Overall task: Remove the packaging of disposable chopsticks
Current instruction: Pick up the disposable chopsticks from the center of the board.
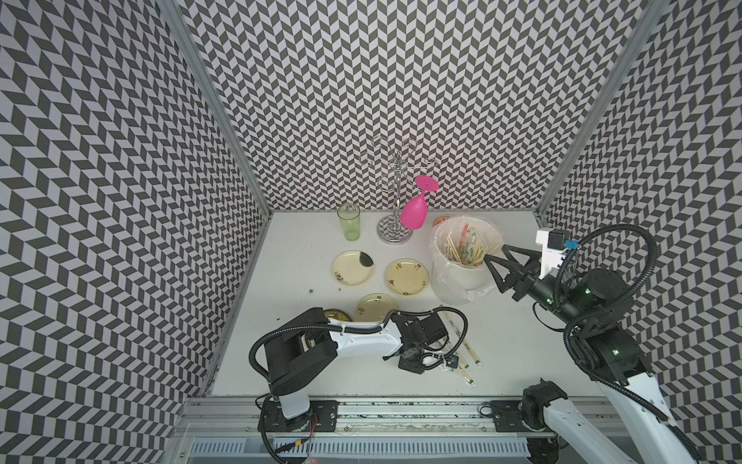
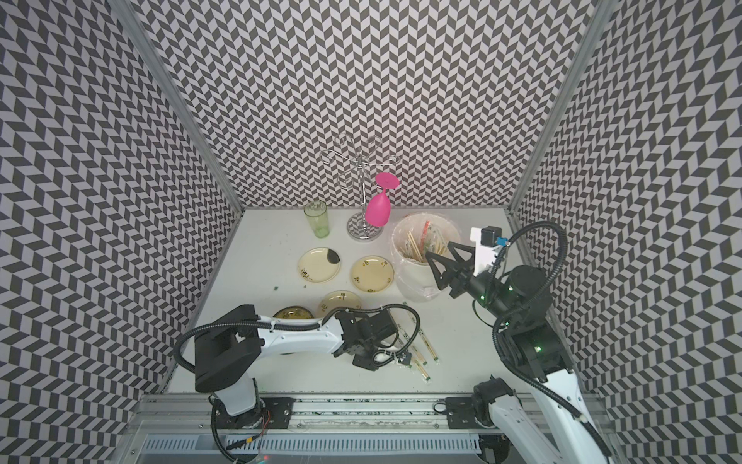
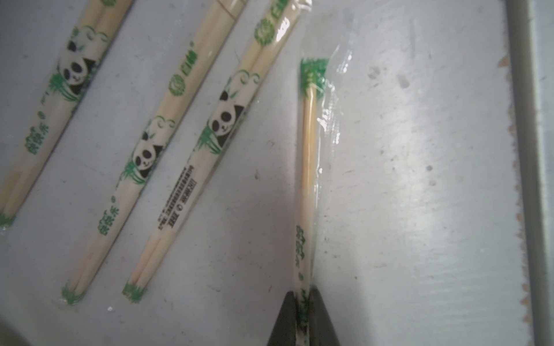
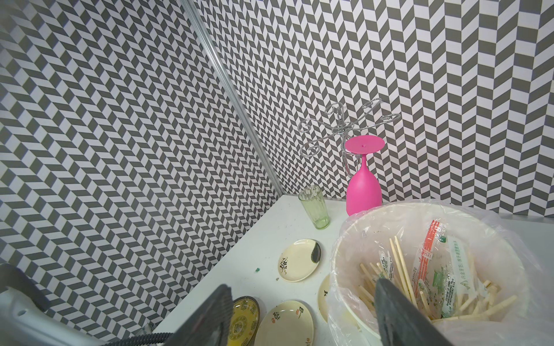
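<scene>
left gripper (image 3: 302, 317) is pinching one packaging (image 3: 308, 209) sleeve around its middle at the front of the tabletop (image 3: 419, 179). we're likely clamping the chopsticks (image 3: 307, 134) inside too, so the film could tear rather than slide off. only the left wrist view is showing this; top views are hiding it. right gripper (image 1: 494, 252) is hanging wide open at the bucket (image 1: 453, 277).

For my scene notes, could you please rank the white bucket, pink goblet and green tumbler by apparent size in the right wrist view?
1. white bucket, partly because it sits nearest the camera.
2. pink goblet.
3. green tumbler.
</scene>
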`<move>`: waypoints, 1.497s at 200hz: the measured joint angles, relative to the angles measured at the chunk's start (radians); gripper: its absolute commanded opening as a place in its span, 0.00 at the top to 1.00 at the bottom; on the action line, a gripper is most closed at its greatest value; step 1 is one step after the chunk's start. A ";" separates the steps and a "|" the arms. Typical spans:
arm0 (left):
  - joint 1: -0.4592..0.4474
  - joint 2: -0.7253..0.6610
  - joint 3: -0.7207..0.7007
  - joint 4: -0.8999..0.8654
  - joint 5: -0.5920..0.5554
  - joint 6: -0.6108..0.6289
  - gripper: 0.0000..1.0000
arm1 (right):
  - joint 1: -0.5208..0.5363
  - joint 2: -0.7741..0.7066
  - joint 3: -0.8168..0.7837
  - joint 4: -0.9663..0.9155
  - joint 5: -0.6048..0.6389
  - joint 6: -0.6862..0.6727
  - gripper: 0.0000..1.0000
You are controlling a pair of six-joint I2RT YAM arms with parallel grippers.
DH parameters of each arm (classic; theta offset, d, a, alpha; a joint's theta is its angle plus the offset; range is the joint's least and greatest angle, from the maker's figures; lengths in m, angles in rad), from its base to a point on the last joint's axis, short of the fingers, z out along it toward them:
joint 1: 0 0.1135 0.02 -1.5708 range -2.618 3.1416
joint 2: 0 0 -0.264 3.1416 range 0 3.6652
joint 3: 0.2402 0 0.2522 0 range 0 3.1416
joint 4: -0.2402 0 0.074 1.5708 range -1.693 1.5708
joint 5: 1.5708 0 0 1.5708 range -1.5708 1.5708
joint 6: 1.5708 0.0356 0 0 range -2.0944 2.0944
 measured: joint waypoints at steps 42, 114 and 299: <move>0.000 -0.031 -0.010 0.005 -0.002 0.003 1.00 | 0.001 0.000 0.000 0.000 0.003 0.000 0.25; 0.055 -0.255 -0.059 0.028 0.003 0.000 1.00 | 0.006 0.014 0.011 -0.003 0.016 -0.002 0.28; 0.397 -0.720 -0.187 0.509 0.294 -0.232 1.00 | 0.019 0.252 0.233 0.189 -0.097 -0.033 0.46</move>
